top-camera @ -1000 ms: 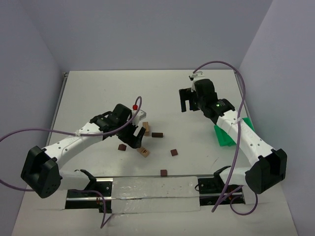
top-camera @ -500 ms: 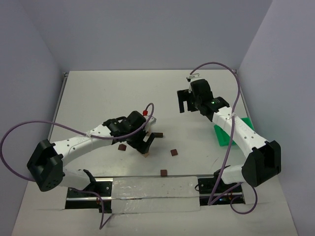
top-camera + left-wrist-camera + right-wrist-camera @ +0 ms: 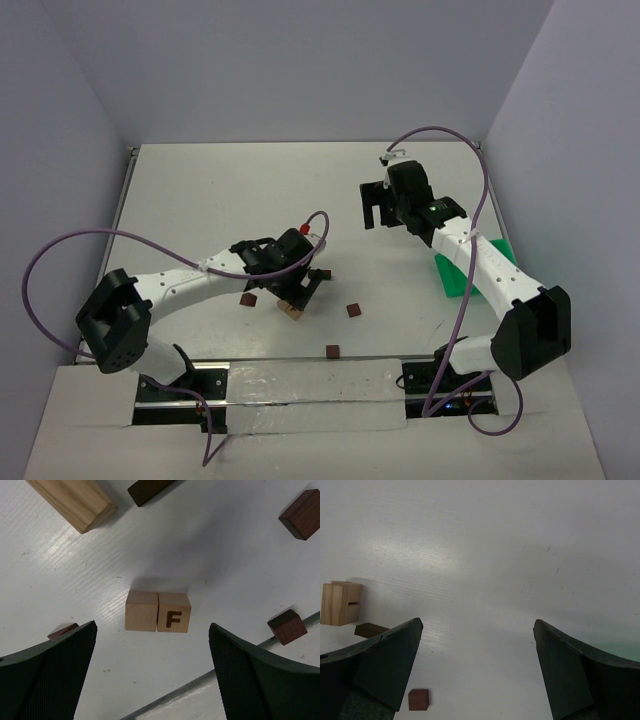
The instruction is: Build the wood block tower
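Note:
A light tan block marked F (image 3: pixel 158 611) lies on the white table, also seen as the tan block (image 3: pixel 291 310). My left gripper (image 3: pixel 152 641) hovers right over it, open, its fingers (image 3: pixel 60 665) wide on either side and not touching it. From above, the left gripper (image 3: pixel 300 287) covers most of this spot. A taller tan brick (image 3: pixel 75 500) stands beside a dark brick (image 3: pixel 150 487); the right wrist sees the tan brick (image 3: pixel 340 602) far left. Dark cubes (image 3: pixel 302 514) (image 3: pixel 286 626) lie loose. My right gripper (image 3: pixel 377 214) (image 3: pixel 477 625) is open and holds nothing, far back right.
A green bin (image 3: pixel 470 272) sits under the right forearm. More dark cubes (image 3: pixel 353 310) (image 3: pixel 332 351) (image 3: pixel 248 299) are scattered near the front. A metal rail (image 3: pixel 300 375) runs along the near edge. Grey walls close in the table.
My left arm has swung right and towards the near edge, bringing its open gripper over the tan F block. The right arm shifted slightly, then held still.

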Available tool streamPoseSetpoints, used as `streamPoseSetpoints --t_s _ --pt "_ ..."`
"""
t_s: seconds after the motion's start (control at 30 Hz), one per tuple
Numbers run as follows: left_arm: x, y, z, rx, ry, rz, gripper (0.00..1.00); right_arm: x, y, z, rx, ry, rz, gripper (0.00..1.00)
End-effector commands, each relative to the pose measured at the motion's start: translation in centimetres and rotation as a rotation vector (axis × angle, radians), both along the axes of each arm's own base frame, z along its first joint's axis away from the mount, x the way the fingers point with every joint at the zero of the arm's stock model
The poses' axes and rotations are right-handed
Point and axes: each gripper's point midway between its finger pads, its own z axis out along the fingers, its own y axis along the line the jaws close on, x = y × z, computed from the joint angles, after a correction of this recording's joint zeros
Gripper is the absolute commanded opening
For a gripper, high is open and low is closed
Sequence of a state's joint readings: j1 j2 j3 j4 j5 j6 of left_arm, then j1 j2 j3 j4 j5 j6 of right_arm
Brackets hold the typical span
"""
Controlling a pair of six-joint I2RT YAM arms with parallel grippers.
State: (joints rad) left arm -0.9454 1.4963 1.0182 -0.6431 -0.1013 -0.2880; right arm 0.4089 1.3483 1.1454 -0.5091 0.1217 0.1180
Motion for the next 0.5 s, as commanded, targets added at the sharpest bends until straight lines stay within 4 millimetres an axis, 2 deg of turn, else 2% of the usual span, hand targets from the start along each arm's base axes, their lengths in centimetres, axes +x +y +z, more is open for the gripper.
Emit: streamPoseSetpoints --t_s 0.0,0.47 --pt "0.6 -1.8 1.1 -0.034 -0.052 0.009 0.98 0.5 0.1 1.6 0.051 -0.062 -0.014 1.0" --pt "0.0 -1.9 -1.4 0.022 0.017 -0.007 0.97 0.3 -0.2 1.9 0.064 -0.073 -0.019 1.0"
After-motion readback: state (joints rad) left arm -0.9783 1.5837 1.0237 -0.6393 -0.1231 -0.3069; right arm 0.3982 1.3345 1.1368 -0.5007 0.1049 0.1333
